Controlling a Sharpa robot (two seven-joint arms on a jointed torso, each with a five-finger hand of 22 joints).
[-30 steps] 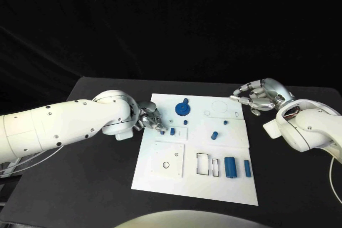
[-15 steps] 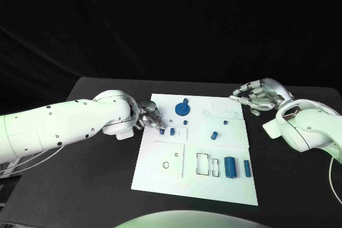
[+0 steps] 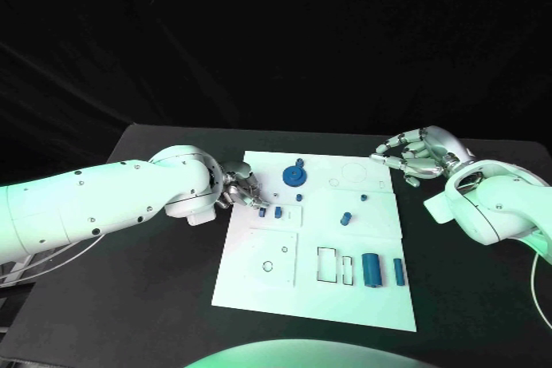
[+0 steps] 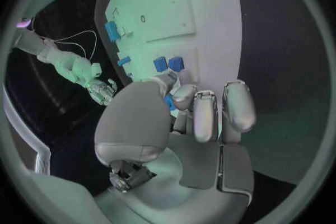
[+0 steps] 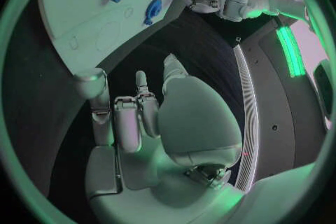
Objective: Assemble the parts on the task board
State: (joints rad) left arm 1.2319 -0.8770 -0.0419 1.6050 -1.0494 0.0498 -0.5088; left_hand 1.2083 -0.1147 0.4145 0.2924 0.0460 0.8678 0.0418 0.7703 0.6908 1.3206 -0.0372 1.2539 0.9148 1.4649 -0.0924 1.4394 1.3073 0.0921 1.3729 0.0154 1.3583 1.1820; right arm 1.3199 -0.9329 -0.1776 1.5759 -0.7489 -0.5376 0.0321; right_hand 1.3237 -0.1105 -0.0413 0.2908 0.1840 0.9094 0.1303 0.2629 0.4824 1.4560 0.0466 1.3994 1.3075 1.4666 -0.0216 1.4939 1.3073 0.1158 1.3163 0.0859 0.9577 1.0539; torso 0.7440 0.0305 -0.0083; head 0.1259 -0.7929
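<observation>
On my task board (image 3: pixel 276 292), low in the frame, two blue cylinders (image 3: pixel 372 270) lie side by side. Higher up, my left hand (image 3: pixel 242 192) hovers beside a small blue part (image 4: pixel 169 102) near the board's left edge. A blue disc (image 3: pixel 296 176) sits near the top. My right hand (image 3: pixel 412 155) hovers over the black table (image 3: pixel 150 304) at upper right, fingers curled, holding nothing.

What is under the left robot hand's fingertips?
The left robot hand has a small blue part just beside its fingertips on the task board; the board beneath is covered.
</observation>
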